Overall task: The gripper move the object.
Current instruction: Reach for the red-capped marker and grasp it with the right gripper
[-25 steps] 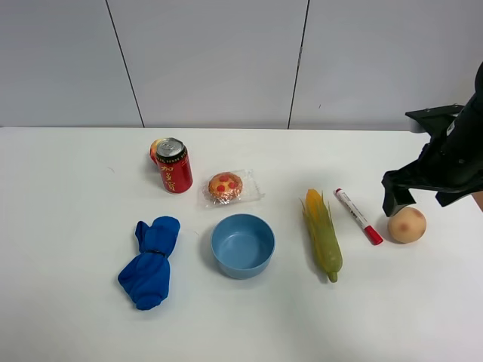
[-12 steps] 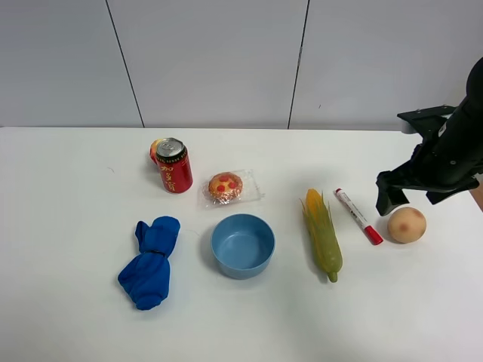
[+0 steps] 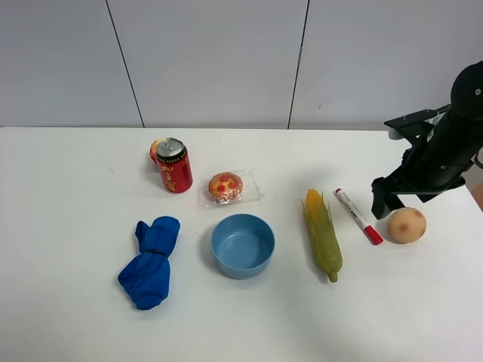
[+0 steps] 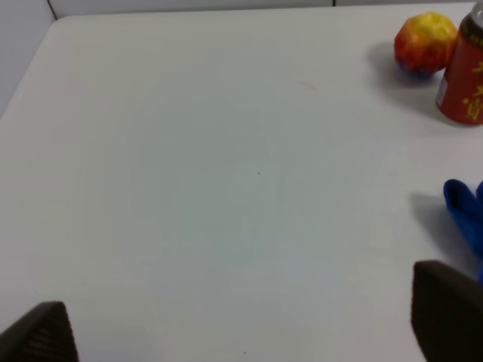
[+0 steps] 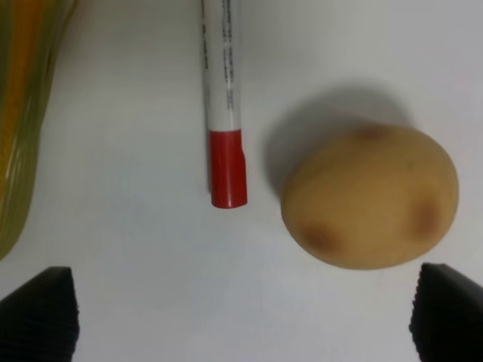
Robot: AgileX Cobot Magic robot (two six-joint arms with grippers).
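- while the right end effector (image 5: 245,302) hangs above the right part of the surface (image 3: 75,317), its jaws stand released and wide apart, with nothing held.
- the marker pen (image 3: 358,216) lies flat on the surface, slanting from its white end at far-left to its red cap (image 5: 227,167) at near-right. the corn cob (image 3: 322,232) is just to its left, and a tan round thing (image 3: 407,225) sits just right of the cap, apart from it.
- the left end effector (image 4: 241,324) is also released and empty, over the left part of the surface and well apart from the pen. i judge it has no part in this step.
- main risk: in the right wrist view both the cap and the tan round thing lie between the spread jaws. coming straight down and closing from here would likely catch the round thing, shove it into the pen, or pinch both together.
- second risk: the pen is slim and round. a jaw that meets it first on one side could roll it toward the corn cob before the grip closes.
- third risk: the pen lies low, so the jaw tips must come almost to the surface. too deep and they scrape it, too shallow and they close over the pen.
- fourth risk: the jaws sit over the cap end, so a grasp there would probably let the long white end droop or swing when lifted.
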